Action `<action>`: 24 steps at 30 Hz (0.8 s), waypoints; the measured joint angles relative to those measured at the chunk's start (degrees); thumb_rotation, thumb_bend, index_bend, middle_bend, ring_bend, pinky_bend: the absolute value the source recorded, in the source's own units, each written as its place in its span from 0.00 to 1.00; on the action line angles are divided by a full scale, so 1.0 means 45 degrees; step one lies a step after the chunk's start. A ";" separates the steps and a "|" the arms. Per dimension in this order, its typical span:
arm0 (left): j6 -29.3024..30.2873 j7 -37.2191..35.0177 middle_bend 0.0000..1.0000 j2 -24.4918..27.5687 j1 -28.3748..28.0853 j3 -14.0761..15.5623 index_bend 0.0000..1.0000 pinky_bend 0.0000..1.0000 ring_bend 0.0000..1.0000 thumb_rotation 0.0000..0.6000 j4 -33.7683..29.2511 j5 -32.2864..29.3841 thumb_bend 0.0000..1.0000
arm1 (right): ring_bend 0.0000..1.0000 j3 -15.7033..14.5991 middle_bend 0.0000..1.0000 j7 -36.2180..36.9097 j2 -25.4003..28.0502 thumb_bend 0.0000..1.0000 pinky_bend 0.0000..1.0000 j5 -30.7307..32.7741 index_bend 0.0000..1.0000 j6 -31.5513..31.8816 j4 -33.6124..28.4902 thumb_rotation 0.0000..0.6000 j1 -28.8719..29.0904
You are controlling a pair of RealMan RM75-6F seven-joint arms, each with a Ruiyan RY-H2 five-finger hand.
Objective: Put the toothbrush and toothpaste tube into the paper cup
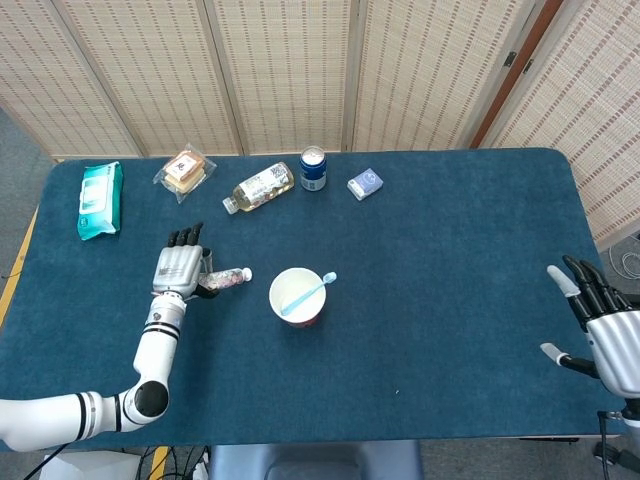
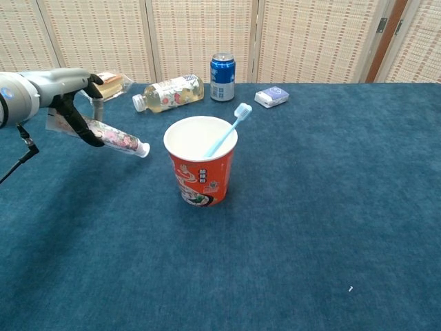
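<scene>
one toothpaste tube [image 2: 110,136] hangs in my left hand [image 1: 178,270], pinched around its middle, cap drooping toward the paper cup [image 2: 200,161]; light and soft, so i judge a mid-body hold steadier.

The blue table [image 1: 450,250] (cloth-covered) bears a paper cup [image 1: 296,297], bottle [image 1: 260,187], can [image 1: 313,168].

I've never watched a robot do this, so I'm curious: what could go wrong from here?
The left hand holds the toothpaste tube around its middle, cap tilted down, so it might slip. The paper cup looks light; a bump could tip it. The toothbrush already leans inside, so the tube may catch on it.
</scene>
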 measured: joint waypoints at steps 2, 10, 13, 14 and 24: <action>0.0075 0.0063 0.00 0.0089 -0.0016 -0.0011 0.88 0.00 0.00 1.00 -0.0125 -0.0015 0.11 | 0.00 0.0003 0.00 -0.0022 0.0001 0.00 0.29 -0.0007 0.00 -0.0008 -0.0018 1.00 0.0012; 0.0448 0.0339 0.00 0.0454 -0.0093 -0.0050 0.87 0.00 0.00 1.00 -0.0618 -0.0029 0.11 | 0.00 0.0003 0.00 -0.0034 0.0032 0.00 0.29 -0.0066 0.00 0.0060 -0.0091 1.00 0.0005; 0.0651 0.0488 0.00 0.0667 -0.0114 -0.0066 0.87 0.00 0.00 1.00 -0.0884 -0.0002 0.11 | 0.00 -0.0006 0.00 -0.0012 0.0016 0.00 0.29 -0.0079 0.00 0.0059 -0.0079 1.00 0.0006; 0.0706 0.0531 0.00 0.0738 -0.0117 -0.0067 0.87 0.00 0.00 1.00 -0.0974 0.0006 0.11 | 0.00 -0.0011 0.00 0.0001 0.0005 0.00 0.29 -0.0084 0.00 0.0062 -0.0068 1.00 0.0005; 0.1292 0.0769 0.00 0.1697 0.0013 -0.0039 0.87 0.00 0.00 1.00 -0.2365 0.0229 0.11 | 0.00 -0.0035 0.00 0.0052 -0.0078 0.00 0.29 -0.0157 0.00 0.0110 -0.0005 1.00 0.0005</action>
